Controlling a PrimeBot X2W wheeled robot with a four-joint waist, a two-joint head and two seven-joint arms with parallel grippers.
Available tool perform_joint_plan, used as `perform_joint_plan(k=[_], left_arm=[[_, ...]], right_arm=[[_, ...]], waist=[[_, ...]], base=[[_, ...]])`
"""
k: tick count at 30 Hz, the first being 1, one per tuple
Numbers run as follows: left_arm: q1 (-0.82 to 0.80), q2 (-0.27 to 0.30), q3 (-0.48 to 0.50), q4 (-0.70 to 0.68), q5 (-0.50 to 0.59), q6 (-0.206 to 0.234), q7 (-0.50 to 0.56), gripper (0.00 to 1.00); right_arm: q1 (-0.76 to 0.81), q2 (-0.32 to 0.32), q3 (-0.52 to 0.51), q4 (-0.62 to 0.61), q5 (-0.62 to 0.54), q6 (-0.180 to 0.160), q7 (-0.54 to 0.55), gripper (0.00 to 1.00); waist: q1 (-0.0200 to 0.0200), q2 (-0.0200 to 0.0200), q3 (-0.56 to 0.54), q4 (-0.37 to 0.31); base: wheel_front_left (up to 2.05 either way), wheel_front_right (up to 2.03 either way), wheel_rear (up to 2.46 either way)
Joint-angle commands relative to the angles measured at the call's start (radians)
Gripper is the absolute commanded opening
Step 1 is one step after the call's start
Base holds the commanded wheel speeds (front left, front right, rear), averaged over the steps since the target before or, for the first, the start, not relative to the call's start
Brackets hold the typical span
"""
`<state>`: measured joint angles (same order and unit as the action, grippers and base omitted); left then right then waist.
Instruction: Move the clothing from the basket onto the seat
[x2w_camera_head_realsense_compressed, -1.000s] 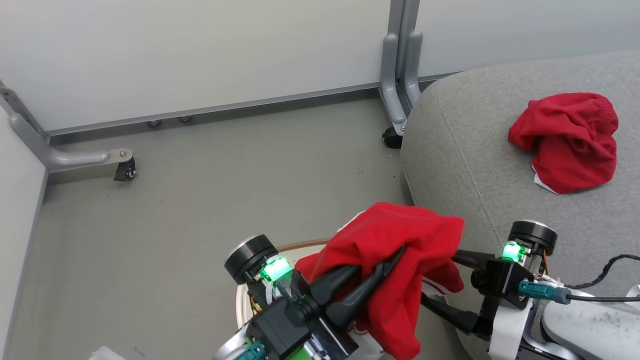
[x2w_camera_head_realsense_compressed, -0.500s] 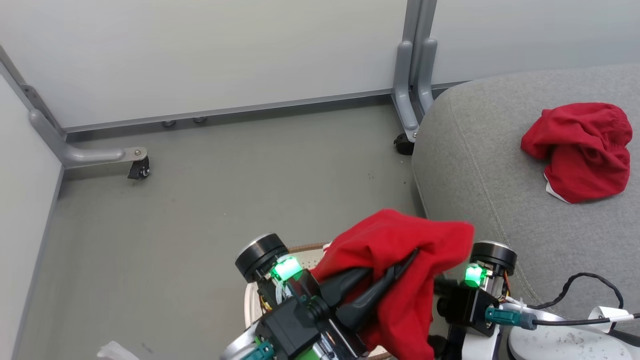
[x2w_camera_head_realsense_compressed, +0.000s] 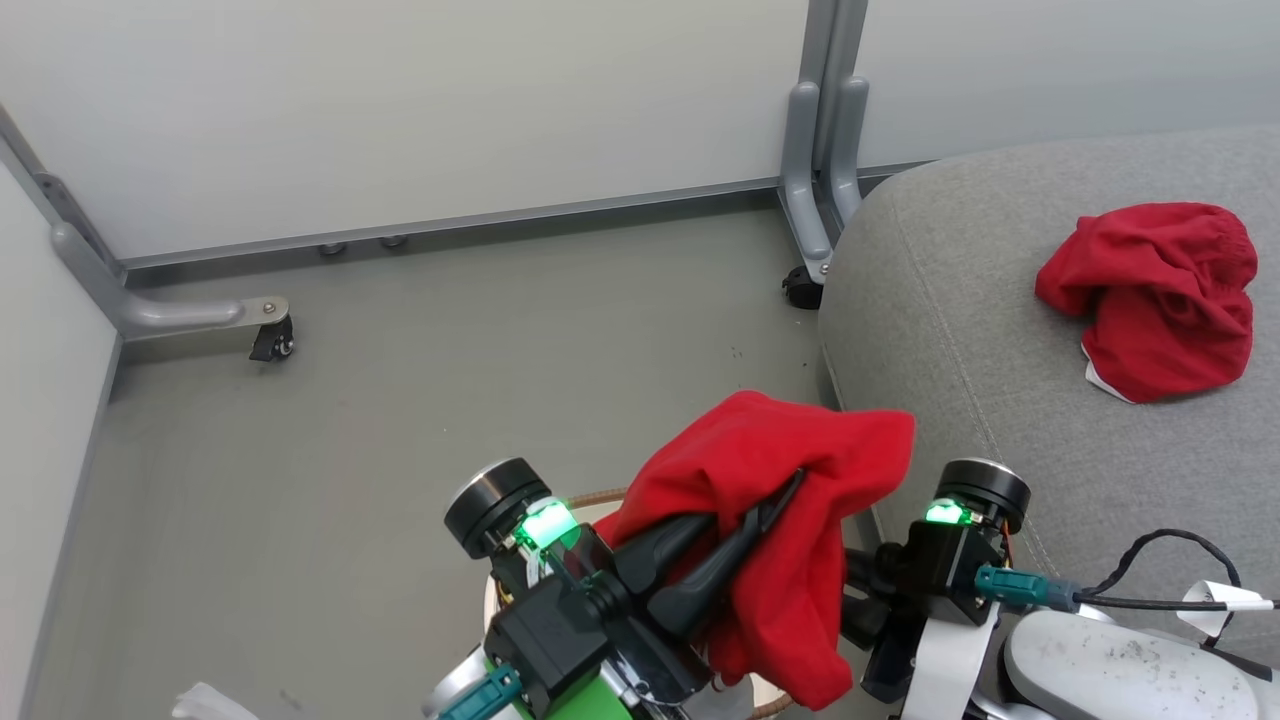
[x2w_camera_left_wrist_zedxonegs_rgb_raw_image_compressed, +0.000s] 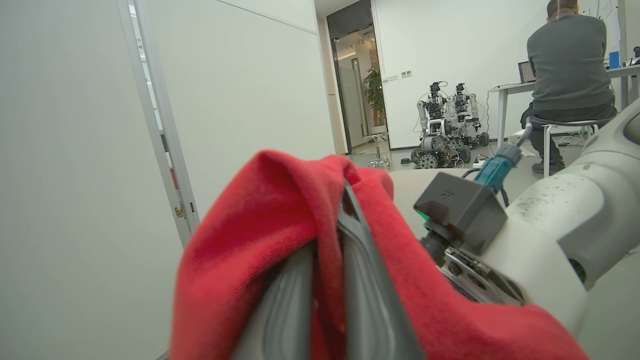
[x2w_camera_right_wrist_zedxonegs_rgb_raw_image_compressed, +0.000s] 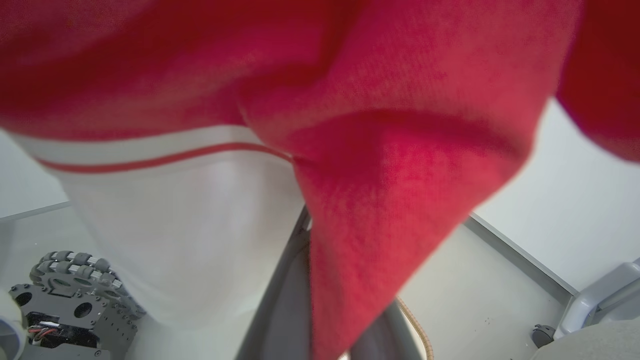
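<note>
1. Head view: the garment hangs bunched above the basket, just beside the seat edge, not yet on it.
2. The left gripper is clamped on its upper fold. In the right wrist view, the right gripper is pinched on a lower fold.
3. A second garment lies on the seat, well apart.
4. Risk: the loose tail may snag the basket rim in transit and tip the basket.
5. Risk: a shallow pinch, or the arms pulling apart, may drop the garment to the floor.
</note>
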<state>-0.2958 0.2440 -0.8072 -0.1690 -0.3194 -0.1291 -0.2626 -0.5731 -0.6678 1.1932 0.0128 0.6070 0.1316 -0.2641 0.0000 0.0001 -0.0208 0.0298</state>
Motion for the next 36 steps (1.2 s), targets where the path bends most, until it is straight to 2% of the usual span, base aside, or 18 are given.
perform_joint_plan(k=[1,6,14,19,20,21,22,23,36], left_arm=[[0.012,0.000,0.009,0.001,-0.005,-0.002,-0.003,0.00],[0.019,0.004,0.020,0.006,-0.008,-0.002,-0.003,0.00],[0.022,0.004,0.024,0.015,-0.006,-0.002,-0.003,0.00],[0.031,-0.004,0.038,0.029,-0.008,-0.002,-0.002,0.00],[0.034,-0.007,0.043,0.033,-0.013,-0.002,-0.002,0.04],[0.034,-0.009,0.047,0.032,-0.013,-0.002,-0.002,0.36],[0.035,-0.012,0.053,0.033,-0.010,-0.002,-0.002,0.91],[0.040,-0.013,0.054,0.039,-0.010,-0.002,-0.002,1.00],[0.097,0.013,0.126,0.066,0.005,-0.002,-0.002,1.00]], right_arm=[[0.021,0.007,-0.017,0.002,-0.010,-0.002,0.000,0.00],[0.060,0.019,-0.077,0.001,-0.032,-0.002,0.000,0.00],[0.084,0.027,-0.114,-0.004,-0.049,-0.002,0.000,0.00],[0.115,0.044,-0.188,-0.016,-0.030,-0.002,0.000,0.00],[0.125,0.047,-0.209,-0.019,-0.027,-0.002,0.000,0.00],[0.132,0.049,-0.225,-0.021,-0.026,-0.002,0.000,0.00],[0.143,0.053,-0.248,-0.024,-0.026,-0.002,0.000,0.00],[0.154,0.058,-0.269,-0.026,-0.022,-0.002,0.000,0.00],[0.322,0.160,-0.608,-0.066,-0.026,-0.002,0.000,0.00]], waist=[[0.0000,-0.0001,0.000,-0.004],[0.0000,-0.0001,-0.003,-0.015],[0.0000,-0.0001,-0.010,-0.027],[0.0000,-0.0001,-0.014,-0.028],[0.0000,-0.0001,-0.015,-0.027],[0.0000,-0.0001,-0.016,-0.026],[0.0000,-0.0001,-0.017,-0.025],[0.0000,-0.0001,-0.018,-0.024],[0.0000,-0.0001,-0.030,-0.011]], base=[[0.00,0.00,0.00],[0.00,0.00,0.00],[0.00,0.00,0.00],[0.00,0.00,0.00],[0.00,0.00,0.00],[0.00,0.00,0.00],[0.00,0.00,0.00],[0.00,0.00,0.00],[0.00,0.00,0.00]])
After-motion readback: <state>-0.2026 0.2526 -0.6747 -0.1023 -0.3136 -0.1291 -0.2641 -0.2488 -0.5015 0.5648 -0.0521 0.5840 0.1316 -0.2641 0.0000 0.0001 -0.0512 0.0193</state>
